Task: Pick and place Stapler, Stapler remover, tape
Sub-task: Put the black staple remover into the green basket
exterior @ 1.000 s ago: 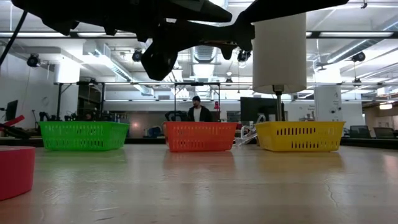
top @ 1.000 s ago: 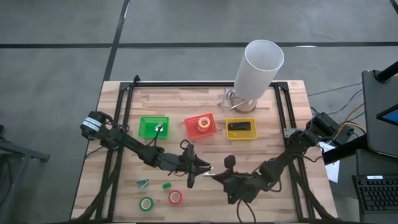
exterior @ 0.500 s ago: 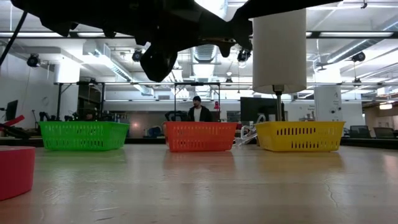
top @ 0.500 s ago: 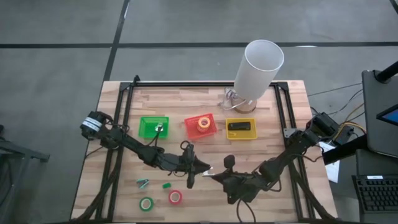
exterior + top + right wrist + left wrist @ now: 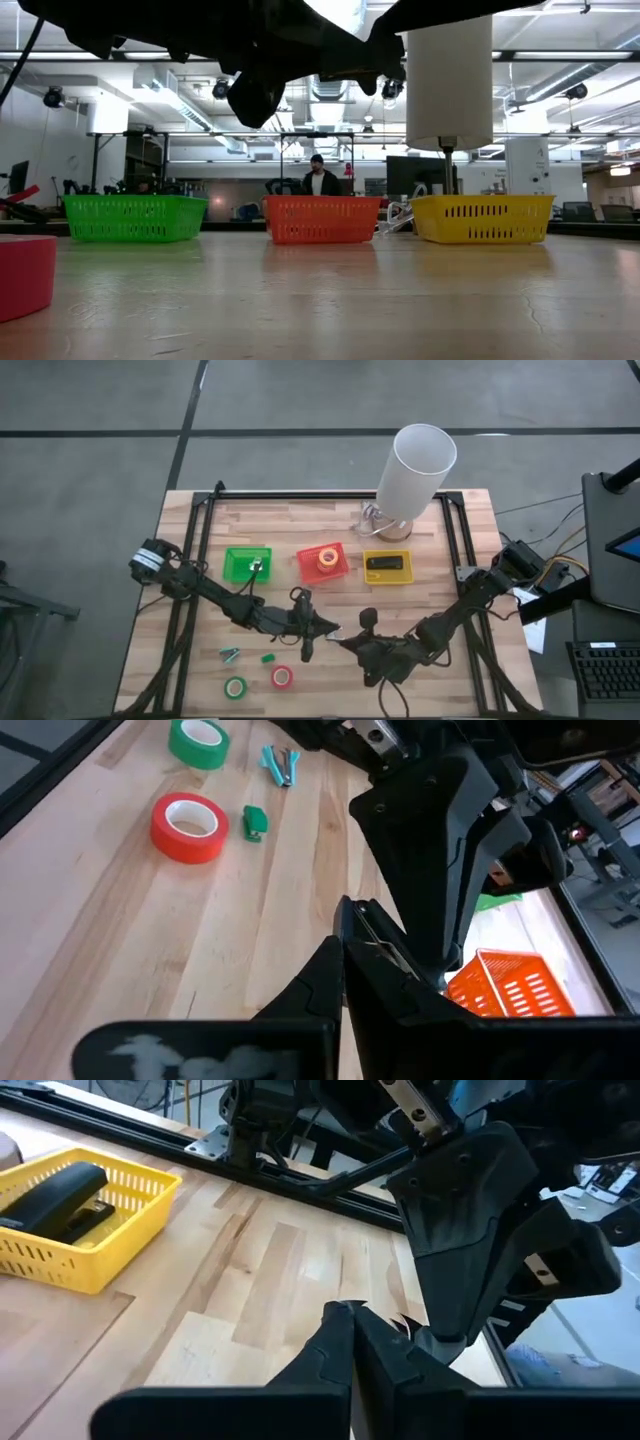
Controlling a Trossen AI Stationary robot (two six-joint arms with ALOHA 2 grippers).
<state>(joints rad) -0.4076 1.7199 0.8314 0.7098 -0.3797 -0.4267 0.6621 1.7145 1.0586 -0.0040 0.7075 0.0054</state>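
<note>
Looks like a pause between picks, or a hand-off in the air. Can see the left fingers (image 5: 325, 627) and the right fingers (image 5: 355, 644) meeting tip to tip above the middle of the counter (image 5: 300, 520). Shut tight on both sides, with no gap to see. Can spot a tiny pale bit right where the tips meet, but cannot tell what that is or which side has hold of it.

Can find the stapler (image 5: 385, 562) lying inside the yellow bin (image 5: 387, 579), so done with that one by the look of it. Can see an orange tape (image 5: 326, 557) in the red bin (image 5: 305, 573), and something small and pale in the green bin (image 5: 233, 575).

Left to pick up, near the front on the left arm's side: a green tape (image 5: 236, 687) and a red tape (image 5: 282, 677) lying flat and close together, plus a little teal thing (image 5: 230, 653) and a little green thing (image 5: 268, 657) just behind them. Maybe staple removers, but too small to be sure.

Next, probably: pull the two arms apart, open one pair of fingers wide, swing over to the tapes, come down on one roll and squeeze gently
</note>
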